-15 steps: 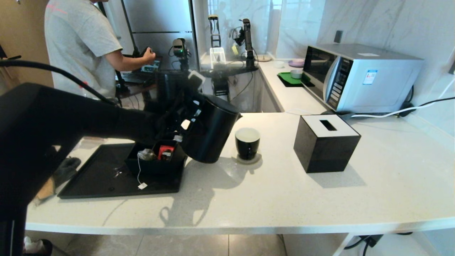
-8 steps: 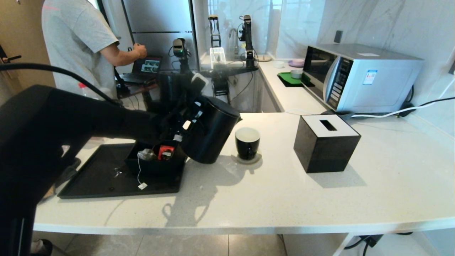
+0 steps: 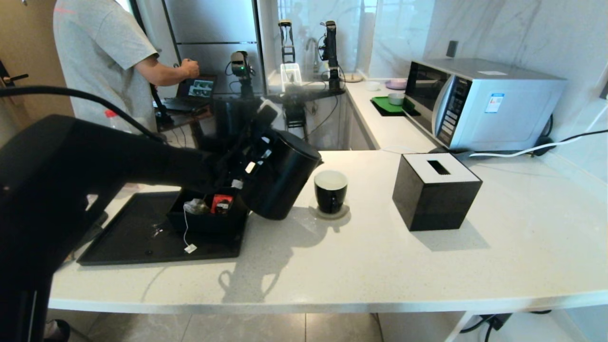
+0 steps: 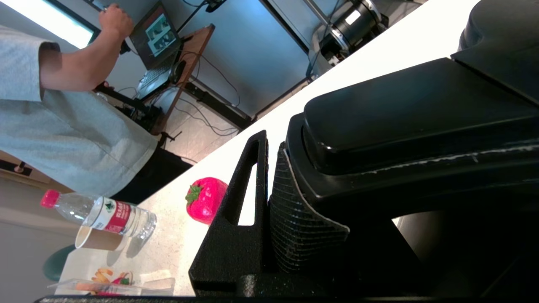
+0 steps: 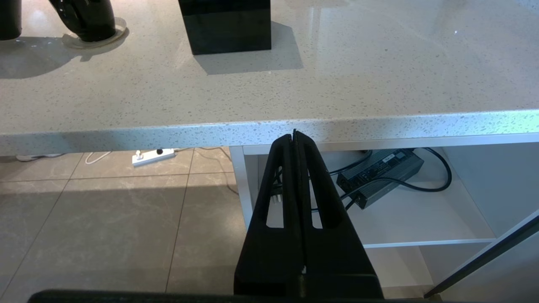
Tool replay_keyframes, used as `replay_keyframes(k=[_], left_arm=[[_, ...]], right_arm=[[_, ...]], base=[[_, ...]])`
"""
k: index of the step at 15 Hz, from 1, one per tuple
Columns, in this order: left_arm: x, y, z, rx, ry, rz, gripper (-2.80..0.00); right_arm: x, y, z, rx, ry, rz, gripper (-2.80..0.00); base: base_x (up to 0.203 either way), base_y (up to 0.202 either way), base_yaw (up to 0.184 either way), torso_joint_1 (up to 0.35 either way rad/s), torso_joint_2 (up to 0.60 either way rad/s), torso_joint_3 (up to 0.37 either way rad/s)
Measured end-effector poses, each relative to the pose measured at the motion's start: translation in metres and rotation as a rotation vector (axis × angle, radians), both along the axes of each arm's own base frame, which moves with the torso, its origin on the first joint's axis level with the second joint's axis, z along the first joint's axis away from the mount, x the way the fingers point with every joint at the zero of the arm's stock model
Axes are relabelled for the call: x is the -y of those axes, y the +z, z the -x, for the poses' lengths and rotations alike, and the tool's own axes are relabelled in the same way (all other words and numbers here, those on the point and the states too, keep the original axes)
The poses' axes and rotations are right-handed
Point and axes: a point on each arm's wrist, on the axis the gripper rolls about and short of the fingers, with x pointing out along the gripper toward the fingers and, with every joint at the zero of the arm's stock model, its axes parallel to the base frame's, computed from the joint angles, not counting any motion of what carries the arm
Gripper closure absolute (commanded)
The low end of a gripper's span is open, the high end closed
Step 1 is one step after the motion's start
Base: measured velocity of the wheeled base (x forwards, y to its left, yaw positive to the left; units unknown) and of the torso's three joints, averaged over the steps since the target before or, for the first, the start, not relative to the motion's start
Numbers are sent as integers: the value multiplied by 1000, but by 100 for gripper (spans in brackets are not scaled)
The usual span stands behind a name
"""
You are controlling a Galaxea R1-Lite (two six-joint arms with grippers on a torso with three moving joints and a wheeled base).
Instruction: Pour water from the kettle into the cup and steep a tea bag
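The left tool [image 3: 249, 159] clamps the matte black kettle's [image 3: 280, 178] loop handle; its tilted spout faces the small white-lined black cup [image 3: 330, 190] just beside it.

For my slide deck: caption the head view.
Left gripper tilts the kettle toward the cup.

We note a bulky matte black left arm [image 3: 95, 161], a black cable arching over it and small white tags near the wrist. The gripper fingers [image 5: 301, 219] are black wedges with slotted cut-outs; one left pad [image 4: 294, 227] is ribbed.
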Motion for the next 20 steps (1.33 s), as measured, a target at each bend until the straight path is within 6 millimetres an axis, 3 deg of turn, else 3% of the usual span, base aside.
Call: replay_keyframes(k=[20], left_arm=[[13,3,-5,28,-32,-72,0]], right_arm=[[0,0,0,0,0,0,0]], base=[[0,0,0,0,0,0]])
